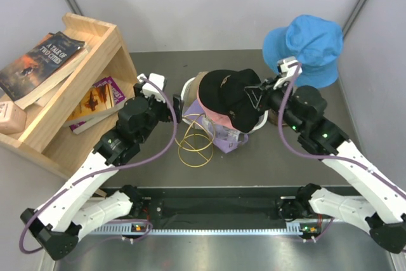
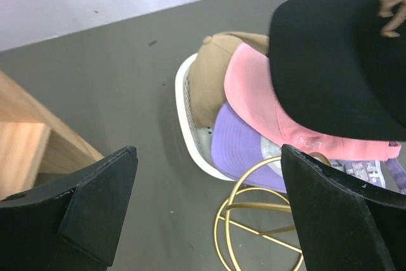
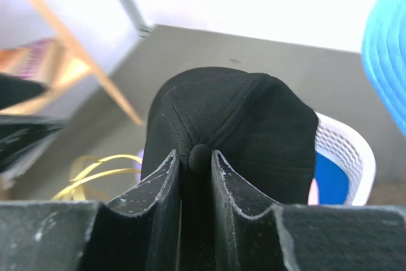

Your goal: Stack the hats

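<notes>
Your right gripper (image 3: pixel 195 176) pinches the black cap (image 1: pixel 235 96) at its crown, over the stacked hats (image 2: pixel 254 112) mid-table toward the far edge (soft, light, floppy). Left gripper (image 2: pixel 203 220) gapes empty.

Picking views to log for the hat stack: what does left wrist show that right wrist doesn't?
Left wrist only: the stacked brims under the black cap, namely the pink cap, lavender cap and tan cap, and the left gripper open and empty.

Right wrist only: the right gripper with its fingers pinched on the black cap's crown at the top button, a royal blue patch in the white basket, and the light blue hat at the edge.

Both: the black cap, the white basket and the gold wire stand.
</notes>
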{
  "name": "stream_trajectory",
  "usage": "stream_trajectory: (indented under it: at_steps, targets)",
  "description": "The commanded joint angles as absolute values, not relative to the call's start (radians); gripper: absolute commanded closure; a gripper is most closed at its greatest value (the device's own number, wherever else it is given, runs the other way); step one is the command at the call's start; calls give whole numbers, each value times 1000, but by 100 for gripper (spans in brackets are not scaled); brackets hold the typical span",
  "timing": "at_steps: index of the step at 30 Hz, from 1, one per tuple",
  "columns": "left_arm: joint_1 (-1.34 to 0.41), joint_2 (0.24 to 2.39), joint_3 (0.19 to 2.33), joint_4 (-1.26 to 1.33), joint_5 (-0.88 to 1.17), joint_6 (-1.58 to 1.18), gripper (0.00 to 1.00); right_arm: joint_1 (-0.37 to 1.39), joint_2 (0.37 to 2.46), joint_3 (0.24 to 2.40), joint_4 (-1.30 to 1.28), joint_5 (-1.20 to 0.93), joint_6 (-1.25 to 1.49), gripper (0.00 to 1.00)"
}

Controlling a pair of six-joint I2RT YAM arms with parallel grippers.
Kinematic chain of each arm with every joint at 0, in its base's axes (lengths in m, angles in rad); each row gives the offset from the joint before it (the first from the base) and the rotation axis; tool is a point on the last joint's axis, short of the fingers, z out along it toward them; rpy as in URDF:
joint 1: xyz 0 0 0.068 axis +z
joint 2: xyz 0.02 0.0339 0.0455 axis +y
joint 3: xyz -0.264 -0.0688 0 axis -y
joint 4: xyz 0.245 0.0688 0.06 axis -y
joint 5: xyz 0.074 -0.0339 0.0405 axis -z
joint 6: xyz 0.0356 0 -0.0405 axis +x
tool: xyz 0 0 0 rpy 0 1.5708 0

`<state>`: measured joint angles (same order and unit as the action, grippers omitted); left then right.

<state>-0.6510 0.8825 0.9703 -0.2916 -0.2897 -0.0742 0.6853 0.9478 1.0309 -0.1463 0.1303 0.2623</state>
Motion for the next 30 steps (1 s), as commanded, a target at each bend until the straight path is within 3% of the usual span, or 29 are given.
stream_trajectory:
  at_steps: [1, 14, 30]
  targets:
    - [-647, 822, 1002, -242, -345, -51, 1, 709, 881, 1156, -178, 3, 259, 94]
    - [-646, 741, 1114, -261, -388, -37, 1, 836, 914, 1193, -135, -202, 325, 94]
    - [-646, 828, 1043, -207, -204, -71, 1, 965, 1152, 1140, -58, -115, 265, 93]
